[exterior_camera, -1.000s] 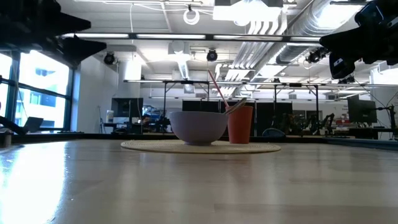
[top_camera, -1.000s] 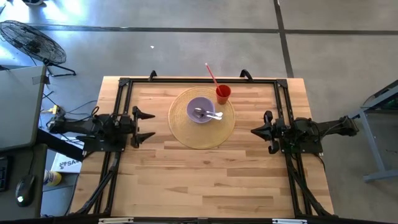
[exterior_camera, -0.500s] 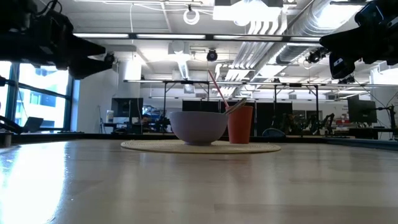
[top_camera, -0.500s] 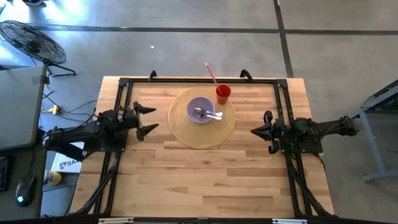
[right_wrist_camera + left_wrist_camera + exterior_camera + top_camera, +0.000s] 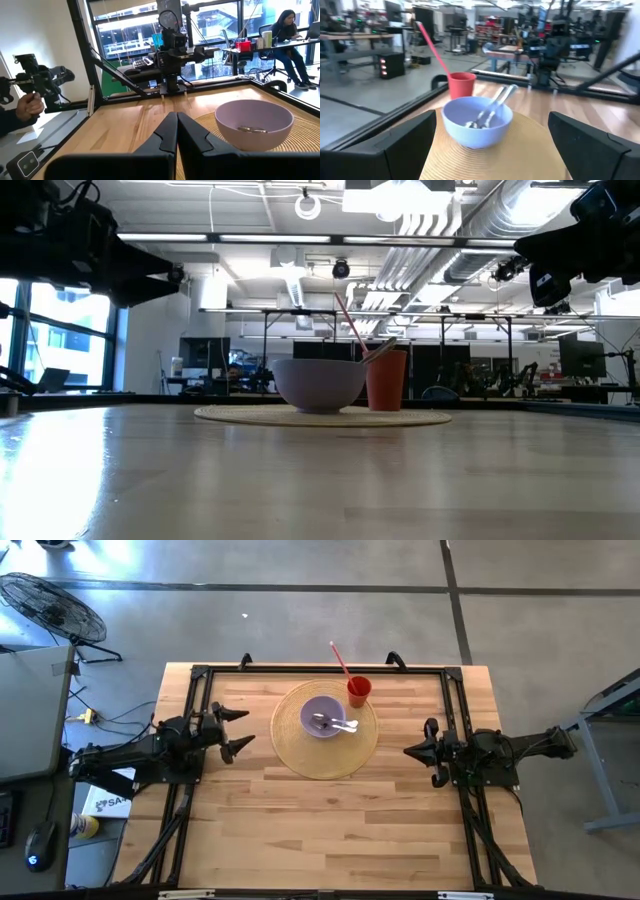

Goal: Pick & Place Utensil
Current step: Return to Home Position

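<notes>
A lilac bowl (image 5: pixel 323 718) (image 5: pixel 477 120) stands on a round woven placemat (image 5: pixel 325 755) at the table's far middle. Two metal utensils (image 5: pixel 343 726) (image 5: pixel 494 102) lie in the bowl, their handles leaning on its rim. A red cup (image 5: pixel 359 691) with a pink straw (image 5: pixel 339 657) stands at the mat's far right edge. My left gripper (image 5: pixel 245 730) hovers open to the left of the mat, pointing at the bowl. My right gripper (image 5: pixel 408 751) (image 5: pixel 177 127) waits shut to the right of the mat.
A black frame (image 5: pixel 300 669) runs along the table's far edge and down both sides past the arm bases. Bare wood lies near of the mat (image 5: pixel 330 830). A seated person (image 5: pixel 290 30) and a hand (image 5: pixel 27 105) show in the room beyond the table.
My left arm has swung so that its gripper has moved a little toward the far edge and the bowl, come down somewhat, and turned to face the placemat. It has stayed open. In the last half second it has hardly moved.
</notes>
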### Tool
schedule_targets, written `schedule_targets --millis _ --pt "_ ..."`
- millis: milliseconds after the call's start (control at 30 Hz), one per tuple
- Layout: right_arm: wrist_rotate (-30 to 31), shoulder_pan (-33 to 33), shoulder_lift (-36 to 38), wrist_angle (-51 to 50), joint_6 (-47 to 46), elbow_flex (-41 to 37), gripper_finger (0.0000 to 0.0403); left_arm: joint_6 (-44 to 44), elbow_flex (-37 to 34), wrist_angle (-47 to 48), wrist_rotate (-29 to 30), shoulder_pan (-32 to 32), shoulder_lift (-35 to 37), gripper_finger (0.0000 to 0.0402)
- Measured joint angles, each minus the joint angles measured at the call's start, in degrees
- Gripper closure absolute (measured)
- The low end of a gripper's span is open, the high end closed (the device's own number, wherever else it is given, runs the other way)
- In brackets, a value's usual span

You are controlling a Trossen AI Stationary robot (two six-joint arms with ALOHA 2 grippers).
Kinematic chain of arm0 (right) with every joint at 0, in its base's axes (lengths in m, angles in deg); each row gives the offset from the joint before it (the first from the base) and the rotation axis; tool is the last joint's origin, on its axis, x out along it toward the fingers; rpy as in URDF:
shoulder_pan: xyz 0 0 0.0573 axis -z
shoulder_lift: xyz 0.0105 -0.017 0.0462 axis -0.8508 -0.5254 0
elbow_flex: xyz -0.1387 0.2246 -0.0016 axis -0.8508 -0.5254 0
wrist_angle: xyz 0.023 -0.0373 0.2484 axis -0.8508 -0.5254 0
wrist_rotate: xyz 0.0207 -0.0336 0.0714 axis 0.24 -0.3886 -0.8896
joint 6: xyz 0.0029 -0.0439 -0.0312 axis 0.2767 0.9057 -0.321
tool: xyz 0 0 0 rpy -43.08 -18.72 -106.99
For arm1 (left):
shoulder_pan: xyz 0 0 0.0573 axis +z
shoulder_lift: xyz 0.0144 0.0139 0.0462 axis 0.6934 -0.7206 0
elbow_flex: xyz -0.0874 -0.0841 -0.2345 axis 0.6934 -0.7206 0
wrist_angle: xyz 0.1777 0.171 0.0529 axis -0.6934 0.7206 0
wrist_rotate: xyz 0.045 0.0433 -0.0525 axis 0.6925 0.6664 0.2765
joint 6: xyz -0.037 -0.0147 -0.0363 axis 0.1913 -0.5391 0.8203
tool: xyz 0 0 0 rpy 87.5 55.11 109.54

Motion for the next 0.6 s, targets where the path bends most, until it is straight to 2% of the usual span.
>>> schedule_targets --millis 267,433,600 --pt "0.00 0.00 0.00 0.00 0.00 0.00 0.0402 0.50 -0.04 0.22 -0.88 0.02 -0.20 0.0023" --pt "-0.02 -0.02 0.00 0.00 0.00 0.00 0.0402 9.93 -0.07 0.40 -2.56 0.04 -0.20 0.0023" --pt "-0.02 -0.02 0.01 -0.01 0.00 0.00 0.0402 12.07 -0.11 0.46 -2.54 0.04 -0.20 0.0023"
